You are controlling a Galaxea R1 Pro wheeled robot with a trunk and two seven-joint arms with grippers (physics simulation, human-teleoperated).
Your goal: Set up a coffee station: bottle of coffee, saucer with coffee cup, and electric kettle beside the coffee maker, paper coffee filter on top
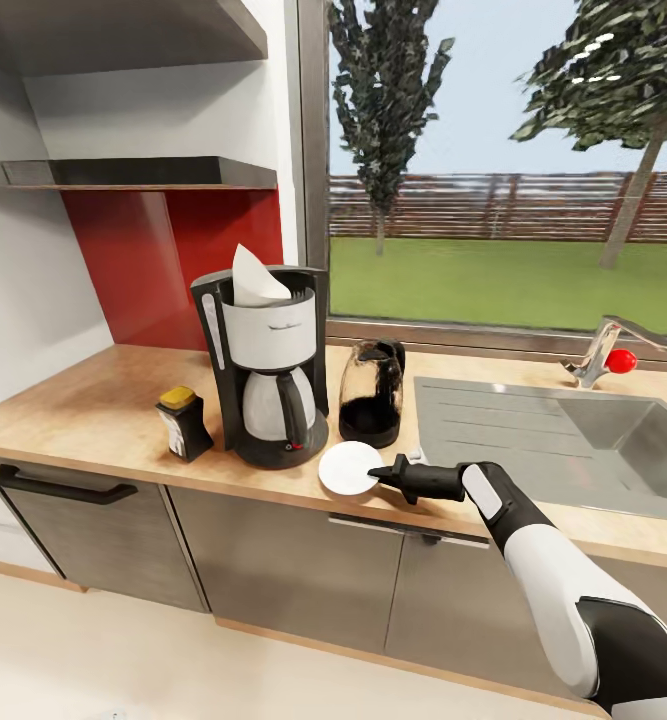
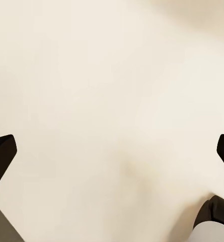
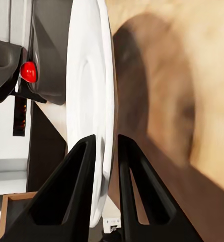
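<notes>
The black coffee maker [image 1: 268, 370] stands on the wood-look countertop [image 1: 93, 400], and a white paper coffee filter [image 1: 256, 278] sticks up from its top. To its left is the bottle of coffee [image 1: 183, 422]; to its right the glass electric kettle [image 1: 371, 393]. My right gripper [image 1: 375, 473] is shut on the rim of the white saucer [image 1: 345, 468], low over the counter's front edge before the machine. In the right wrist view the saucer [image 3: 89, 101] sits edge-on between the fingers [image 3: 74, 191], with the machine's red switch [image 3: 28, 71] behind. The left gripper [image 2: 114, 151] is open over pale floor. The coffee cup is out of view.
A steel sink [image 1: 573, 440] with a faucet [image 1: 603, 355] fills the counter's right part. The black shelf [image 1: 163, 172] hangs above the red backsplash. A window runs behind the kettle. Dark cabinet fronts [image 1: 283, 560] lie under the counter.
</notes>
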